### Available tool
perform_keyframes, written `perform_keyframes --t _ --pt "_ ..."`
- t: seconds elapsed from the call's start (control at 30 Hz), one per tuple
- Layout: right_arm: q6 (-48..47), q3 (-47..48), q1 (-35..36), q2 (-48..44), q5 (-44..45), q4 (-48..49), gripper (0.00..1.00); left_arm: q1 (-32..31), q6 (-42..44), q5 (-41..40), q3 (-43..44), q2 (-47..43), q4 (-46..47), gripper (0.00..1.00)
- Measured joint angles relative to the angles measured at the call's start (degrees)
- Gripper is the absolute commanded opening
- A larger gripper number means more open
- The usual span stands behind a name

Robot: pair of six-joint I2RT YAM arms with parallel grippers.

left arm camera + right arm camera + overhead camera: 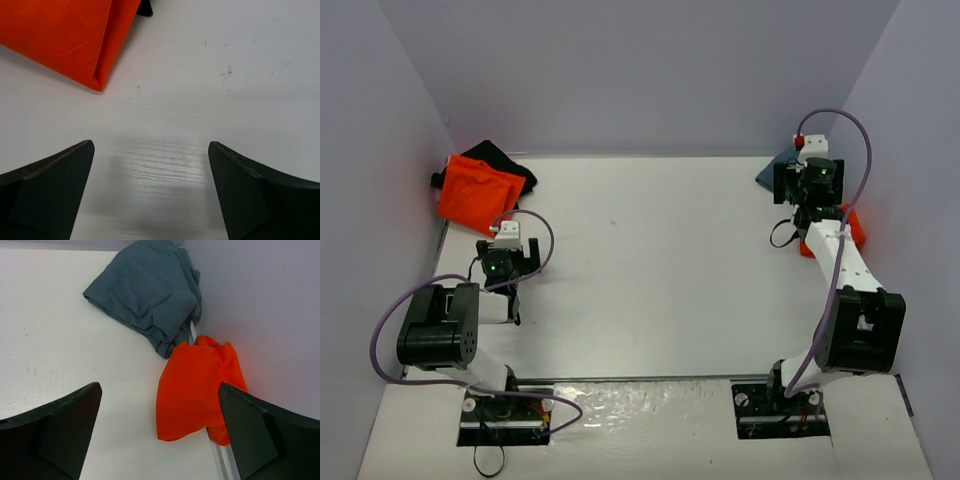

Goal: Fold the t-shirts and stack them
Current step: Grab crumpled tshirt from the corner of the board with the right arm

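A folded orange t-shirt (475,195) (65,35) lies at the back left, resting on a black t-shirt (502,160) (145,7). My left gripper (503,262) (151,145) hangs open over bare table just short of that orange shirt's corner, holding nothing. At the back right a crumpled slate-blue t-shirt (772,172) (145,287) lies against the wall. A bunched orange t-shirt (856,228) (197,385) sits beside it at the table's right edge. My right gripper (808,190) (160,386) is open above this orange shirt, with nothing between its fingers.
The white table (650,270) is enclosed by pale walls on three sides; the right wall (260,305) runs close to both right-hand shirts. Cables loop from each wrist.
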Motion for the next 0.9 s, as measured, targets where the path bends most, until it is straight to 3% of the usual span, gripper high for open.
perform_keyframes --t 0.1,0.3,0.5,0.67,0.9 --pt "-0.3 2.1 0.0 2.6 -0.1 -2.2 1.0 0.0 0.0 0.0 0.0 0.0 0.0 0.97" --pt "-3.3 13.3 0.1 20.8 3.7 -7.7 1.0 0.0 0.0 0.0 0.0 0.0 0.0 0.97" --pt "-5.8 20.8 0.0 32.7 7.5 -16.6 0.98 0.0 0.0 -0.1 0.1 0.0 0.0 0.97" --pt "-5.8 31.6 0.0 35.3 7.9 -21.8 0.99 0.0 0.0 -0.2 0.1 0.0 0.0 0.97" --pt "-5.8 36.3 0.0 34.6 8.5 -23.8 0.98 -0.1 0.0 -0.2 0.1 0.0 0.0 0.97"
